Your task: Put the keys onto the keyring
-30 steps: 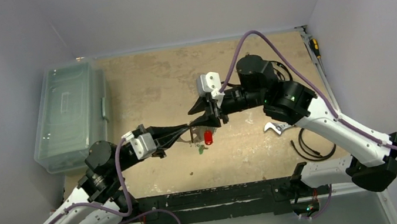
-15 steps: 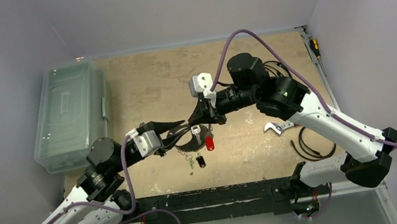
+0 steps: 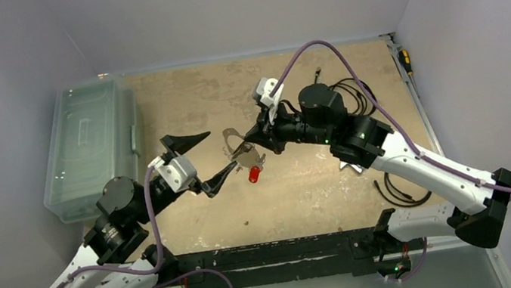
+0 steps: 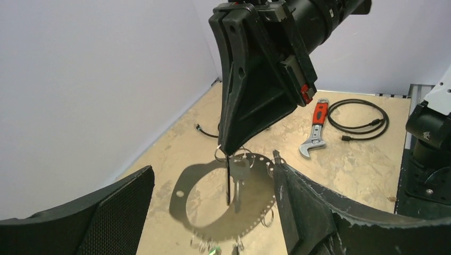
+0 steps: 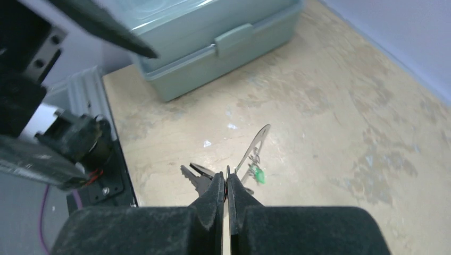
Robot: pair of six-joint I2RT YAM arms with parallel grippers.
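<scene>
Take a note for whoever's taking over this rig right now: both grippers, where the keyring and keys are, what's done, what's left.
Left gripper: open, empty, beside the keyring.
Right gripper: shut on a thin dark key on the keyring, holding it up off the table.
Keys: the red key and the green key hang from the keyring.
Done: at least those two look threaded on.
Left: I cannot tell whether every key is on, so check that, then set the keyring down.
</scene>
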